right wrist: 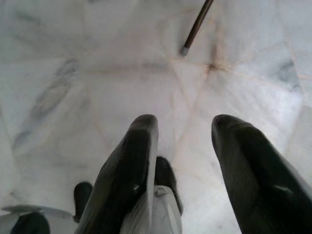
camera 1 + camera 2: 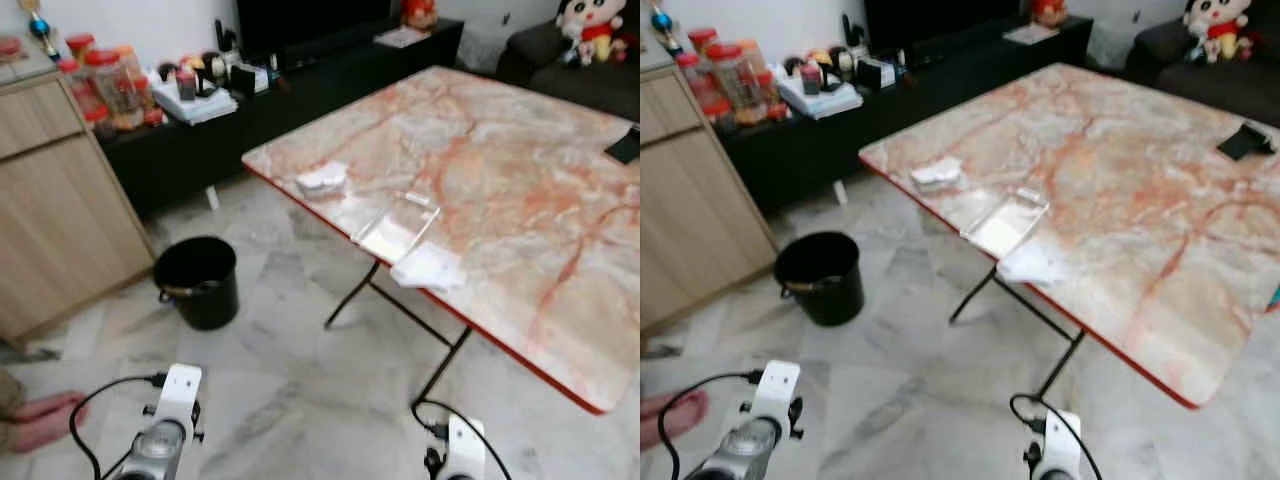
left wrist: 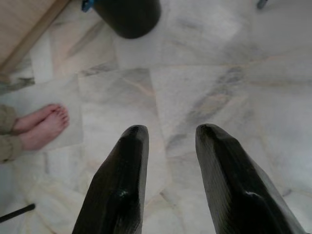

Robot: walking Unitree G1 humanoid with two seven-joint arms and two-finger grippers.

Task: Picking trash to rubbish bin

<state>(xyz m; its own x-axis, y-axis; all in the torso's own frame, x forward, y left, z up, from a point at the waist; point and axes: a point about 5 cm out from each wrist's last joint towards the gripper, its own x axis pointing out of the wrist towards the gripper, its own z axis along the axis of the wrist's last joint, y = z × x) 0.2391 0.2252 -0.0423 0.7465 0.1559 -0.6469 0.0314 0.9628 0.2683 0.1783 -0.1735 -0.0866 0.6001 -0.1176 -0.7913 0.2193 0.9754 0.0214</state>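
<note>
Left eye view: your round black plastic bin (image 2: 197, 280) stands on the floor beside the marble-topped table (image 2: 520, 180) — crumpled white trash (image 2: 322, 180) on it; both grippers (image 3: 168, 141) (image 1: 185, 131) hang low, jaws spread.

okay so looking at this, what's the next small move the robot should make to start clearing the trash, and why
Probably step closer to the marble table and raise the right gripper toward the white crumpled tissue at its near edge. Both grippers, the left gripper included, hang open and empty over the floor, and the black bin stands open beside the table.
</note>
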